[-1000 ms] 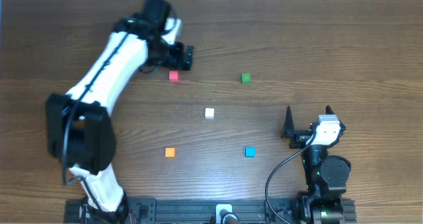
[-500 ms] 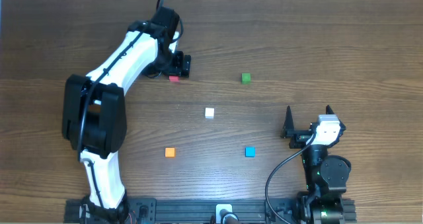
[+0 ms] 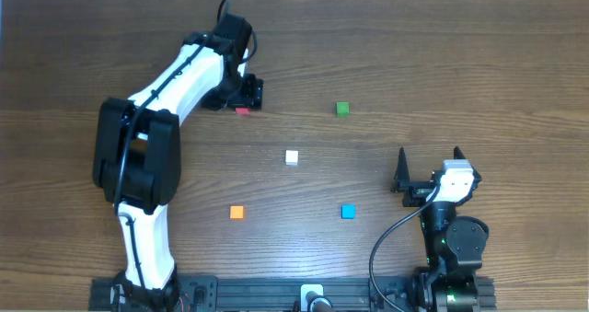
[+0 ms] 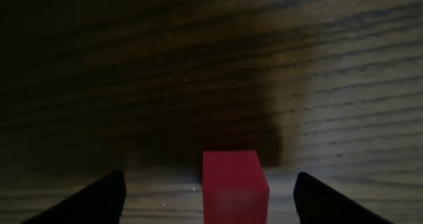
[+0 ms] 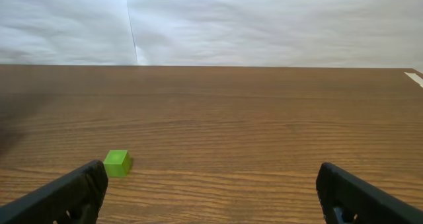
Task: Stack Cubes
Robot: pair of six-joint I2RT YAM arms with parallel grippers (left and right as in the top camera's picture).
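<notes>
The left pincer (image 4: 208, 176) is spread wide, red cube (image 4: 234, 187) between its fingers (image 4: 99, 201) on the table (image 4: 198, 65) — untouched; right pincer (image 5: 211, 174) spread too — green cube (image 5: 117, 163) ahead.

Red cube (image 3: 242, 110) — mostly hidden, seemingly under the left gripper (image 3: 248, 97).

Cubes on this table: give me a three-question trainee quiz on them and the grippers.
1. True or false: the red cube sits between the open fingers of the left gripper.
2. Which cube lies ahead of the right gripper in its wrist view? A green cube, B blue cube, C orange cube.
3. How many cubes show in the top view?
Key: 1 true; 2 A; 3 five.
</notes>
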